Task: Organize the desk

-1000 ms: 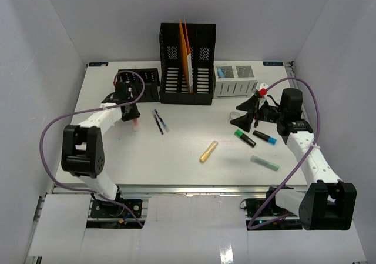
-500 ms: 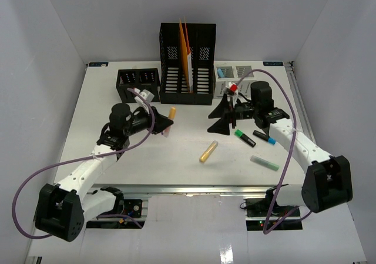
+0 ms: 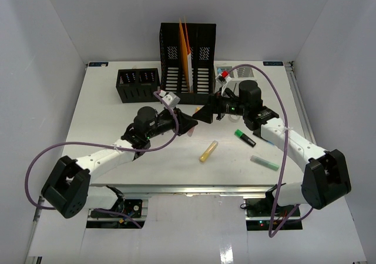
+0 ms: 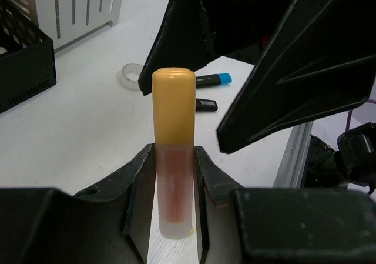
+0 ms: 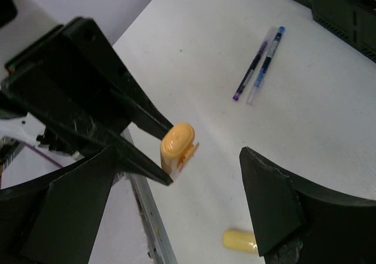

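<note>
The desk [image 3: 94, 111] holds loose pens [image 5: 261, 58]. The left gripper [image 4: 174, 161] pinches a marker [image 4: 173, 105], likely light and slippery, low down; the right gripper [image 5: 179, 170] is open by its cap [image 5: 177, 139]

The file rack [image 3: 188, 64] stands at the back middle of the desk [image 3: 170, 167]. A low box [image 3: 138, 84] sits just left of the rack. A slotted box [image 4: 76, 8] sits to the right of the rack. In front of the rack, the left tool [image 3: 189, 124] and the right tool [image 3: 204, 114] face each other, close together. A held marker [image 4: 173, 111] stands between the left tool's fingers. A fat marker [image 3: 208, 151] lies farther in front of the rack. To the front right of the rack lie a second marker [image 3: 245, 137] and, farther away, a third marker [image 3: 264, 162].
</note>
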Robot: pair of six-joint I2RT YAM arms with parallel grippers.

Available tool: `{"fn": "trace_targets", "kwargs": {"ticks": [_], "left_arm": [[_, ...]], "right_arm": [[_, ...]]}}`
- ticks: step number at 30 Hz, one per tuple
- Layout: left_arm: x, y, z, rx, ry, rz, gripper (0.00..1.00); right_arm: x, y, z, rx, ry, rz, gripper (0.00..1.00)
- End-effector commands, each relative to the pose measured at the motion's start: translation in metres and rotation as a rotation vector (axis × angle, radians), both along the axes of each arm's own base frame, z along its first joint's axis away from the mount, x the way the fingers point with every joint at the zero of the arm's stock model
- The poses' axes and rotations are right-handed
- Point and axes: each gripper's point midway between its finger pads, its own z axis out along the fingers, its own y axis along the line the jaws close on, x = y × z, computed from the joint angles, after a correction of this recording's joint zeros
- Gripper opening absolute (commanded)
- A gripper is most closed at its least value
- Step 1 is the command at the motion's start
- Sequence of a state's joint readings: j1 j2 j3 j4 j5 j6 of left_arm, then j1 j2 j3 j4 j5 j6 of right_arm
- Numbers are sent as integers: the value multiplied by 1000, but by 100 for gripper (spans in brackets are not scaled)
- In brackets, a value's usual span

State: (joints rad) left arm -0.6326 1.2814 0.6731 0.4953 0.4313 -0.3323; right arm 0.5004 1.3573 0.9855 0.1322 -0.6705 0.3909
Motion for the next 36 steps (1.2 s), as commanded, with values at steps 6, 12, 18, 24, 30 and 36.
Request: {"fn": "trace_targets", "kwargs": {"ticks": [6,12,18,24,30,36], "left_arm": [[23,-27,38,-51,-98,46,17],[28,-28,39,-47,-102,64,17],[30,-31,37,-39,-84,57,41],[33,-28,36,-14,-50,85,88],[20,-11,34,68,-86,89,95],[-5,22,7,203,-91,99,98]], "right_arm": [[37,-17,23,7,-55,-248,85],[30,-15,27,28,-67,-218,51],[30,-12,31,41,-98,-179,31],[42,-29,40,24,-198,-176,19],[87,-71,67,-50,-410,-302,11],[145,-106,89,-167,-599,-505,9]]}}
